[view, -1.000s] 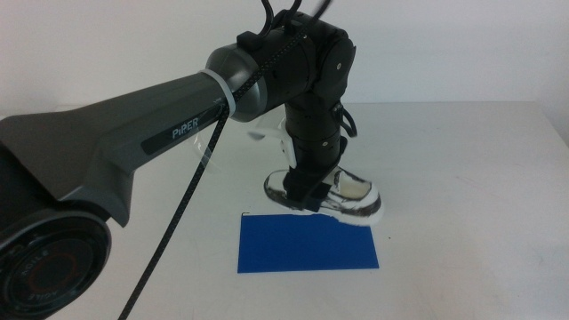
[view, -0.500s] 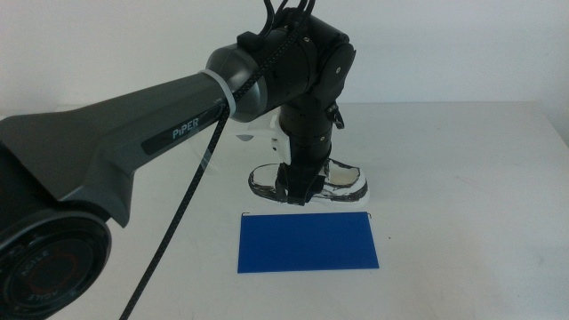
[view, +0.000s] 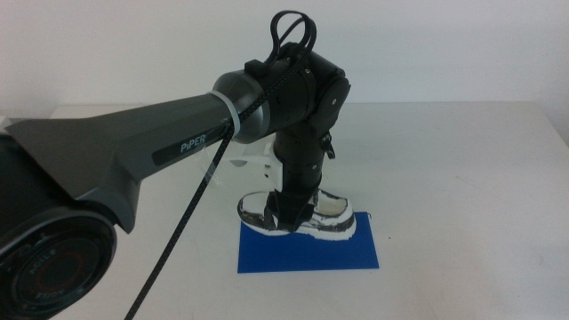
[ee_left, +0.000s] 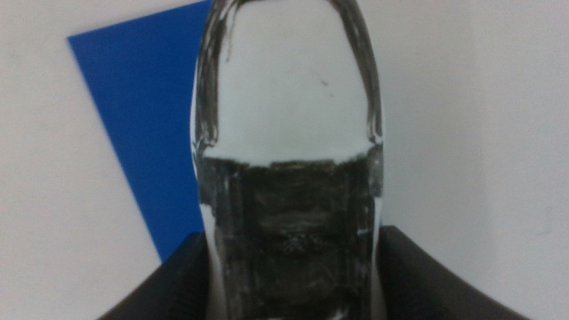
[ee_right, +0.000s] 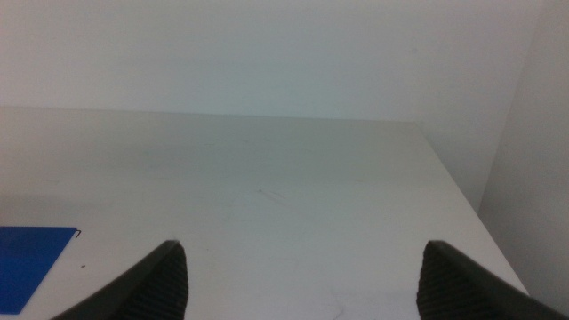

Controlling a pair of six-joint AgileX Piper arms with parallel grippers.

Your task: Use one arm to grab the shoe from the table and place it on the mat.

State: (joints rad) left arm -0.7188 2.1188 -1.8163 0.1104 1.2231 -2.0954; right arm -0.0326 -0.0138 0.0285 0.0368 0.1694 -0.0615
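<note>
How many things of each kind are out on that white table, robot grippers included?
Shoe: 1, clamped by the left gripper, over the mat
Blue mat: 1
Grippers: 2, the right gripper waiting open to the side
Table: 1
Total: 5

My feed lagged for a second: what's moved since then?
The left gripper, shut on the sneaker, has carried it from behind the blue mat forward over the mat's far edge. The mat hasn't shifted; the right gripper waits, open.

A plain pale wall (view: 444,49) fills the background, evenly lit, with a faint grey tint.
</note>
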